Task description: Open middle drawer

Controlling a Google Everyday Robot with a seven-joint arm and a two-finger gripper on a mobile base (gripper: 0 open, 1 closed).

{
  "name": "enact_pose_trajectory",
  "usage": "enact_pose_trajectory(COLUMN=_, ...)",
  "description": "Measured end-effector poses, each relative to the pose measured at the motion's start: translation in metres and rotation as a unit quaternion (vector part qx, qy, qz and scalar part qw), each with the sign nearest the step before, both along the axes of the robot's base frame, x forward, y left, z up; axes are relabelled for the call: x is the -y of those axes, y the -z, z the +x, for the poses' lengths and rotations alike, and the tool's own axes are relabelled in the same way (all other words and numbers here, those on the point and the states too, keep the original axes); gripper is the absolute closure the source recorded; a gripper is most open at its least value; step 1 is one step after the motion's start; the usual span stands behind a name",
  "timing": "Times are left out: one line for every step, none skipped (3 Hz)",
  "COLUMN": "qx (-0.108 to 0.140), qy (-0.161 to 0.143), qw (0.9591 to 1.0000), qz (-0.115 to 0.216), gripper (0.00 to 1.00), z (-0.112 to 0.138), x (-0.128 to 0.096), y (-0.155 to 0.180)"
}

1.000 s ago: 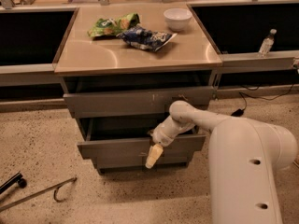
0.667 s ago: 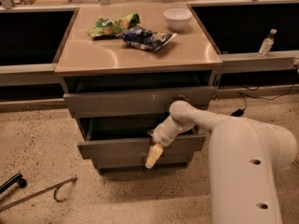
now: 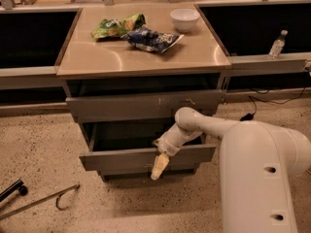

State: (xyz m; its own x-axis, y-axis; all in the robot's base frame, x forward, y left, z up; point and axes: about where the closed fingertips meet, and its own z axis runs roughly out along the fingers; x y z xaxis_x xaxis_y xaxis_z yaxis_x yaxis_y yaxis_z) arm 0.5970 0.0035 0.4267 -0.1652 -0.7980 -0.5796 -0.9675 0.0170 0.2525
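The middle drawer (image 3: 121, 159) has a plain grey front and stands pulled out from the cabinet, so its dark shallow tray (image 3: 131, 141) shows behind the front. My gripper (image 3: 159, 166) hangs down over the top edge of that front, right of its middle, with its pale tip pointing at the floor. My white arm (image 3: 204, 125) reaches to it from the right. Above is the wider grey front with pale scratch marks (image 3: 146, 106), also a little out. A narrower dark part of the cabinet shows just below the middle drawer.
The cabinet top (image 3: 97, 57) holds a green snack bag (image 3: 116, 25), a blue snack bag (image 3: 153, 39) and a white bowl (image 3: 184, 18). A clear bottle (image 3: 277, 44) stands on the ledge at the right. A metal rod with a hook (image 3: 39, 203) lies on the floor at the left. My white arm (image 3: 262, 178) fills the lower right.
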Motion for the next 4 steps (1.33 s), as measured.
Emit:
enact_pose_trajectory(qx=-0.006, qy=0.01, qw=0.9999, qz=0.001, gripper=0.0, z=-0.026, x=-0.001, y=-0.004)
enact_pose_trajectory(qx=0.034, qy=0.083, qw=0.9956, qz=0.027, gripper=0.0, z=-0.046, x=-0.001, y=-0.065)
enact_pose_trajectory(qx=0.054, qy=0.097, qw=0.9933, qz=0.032, gripper=0.0, z=-0.059, x=-0.002, y=-0.075)
enact_pose_trajectory(qx=0.053, qy=0.097, qw=0.9934, qz=0.032, gripper=0.0, z=-0.06, x=-0.003, y=-0.074)
